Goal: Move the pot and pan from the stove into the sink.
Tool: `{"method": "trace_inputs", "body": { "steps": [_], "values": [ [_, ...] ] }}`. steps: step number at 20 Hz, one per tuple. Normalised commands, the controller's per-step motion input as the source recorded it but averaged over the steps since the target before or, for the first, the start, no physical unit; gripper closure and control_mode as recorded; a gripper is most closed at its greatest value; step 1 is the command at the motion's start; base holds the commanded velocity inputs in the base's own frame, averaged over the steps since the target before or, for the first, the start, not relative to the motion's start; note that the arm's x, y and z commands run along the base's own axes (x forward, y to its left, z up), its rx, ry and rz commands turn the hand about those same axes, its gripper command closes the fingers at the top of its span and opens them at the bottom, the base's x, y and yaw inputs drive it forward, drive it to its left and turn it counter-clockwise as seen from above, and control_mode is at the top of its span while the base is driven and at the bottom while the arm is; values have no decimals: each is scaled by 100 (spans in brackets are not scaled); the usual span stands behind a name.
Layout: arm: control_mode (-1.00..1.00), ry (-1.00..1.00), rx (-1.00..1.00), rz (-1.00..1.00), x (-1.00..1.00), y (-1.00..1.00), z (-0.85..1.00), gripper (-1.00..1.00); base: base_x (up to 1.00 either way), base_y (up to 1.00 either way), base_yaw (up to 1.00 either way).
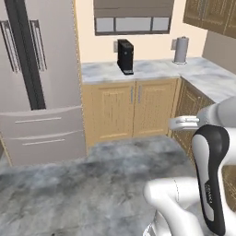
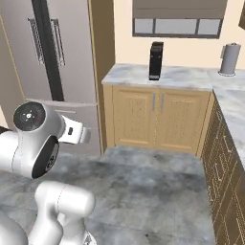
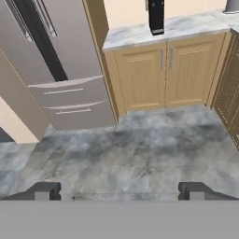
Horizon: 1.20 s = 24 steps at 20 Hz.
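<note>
The pot, the pan, the stove and the sink are out of view. In the hand view my gripper (image 3: 120, 191) is open, its two dark fingertips (image 3: 45, 190) set wide apart with nothing between them. It points down and forward over a grey marbled floor (image 3: 130, 154), toward a fridge and base cabinets. The white arm (image 1: 209, 170) rises at the lower right of the left base view and the lower left of the right base view (image 2: 36, 143).
A steel fridge (image 1: 37, 78) stands at the left. A marble counter (image 1: 147, 70) over wooden cabinets (image 1: 133, 110) carries a black coffee machine (image 1: 125, 56) and a paper towel roll (image 1: 181, 50). Another counter run (image 1: 214, 83) lines the right wall.
</note>
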Motion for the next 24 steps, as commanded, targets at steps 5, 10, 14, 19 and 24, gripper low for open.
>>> {"method": "trace_inputs", "body": {
  "steps": [5, 10, 14, 19, 24],
  "values": [
    [100, 0, 0, 0, 0, 0, 0, -100, 92, 27, -4],
    [100, 0, 0, 0, 0, 0, 0, -100, 62, 11, -1],
    [100, 0, 0, 0, 0, 0, 0, -100, 4, -18, -15],
    [100, 0, 0, 0, 0, 0, 0, -100, 8, -3, -46],
    [100, 0, 0, 0, 0, 0, 0, -100, 12, -2, -43]
  ]
}}
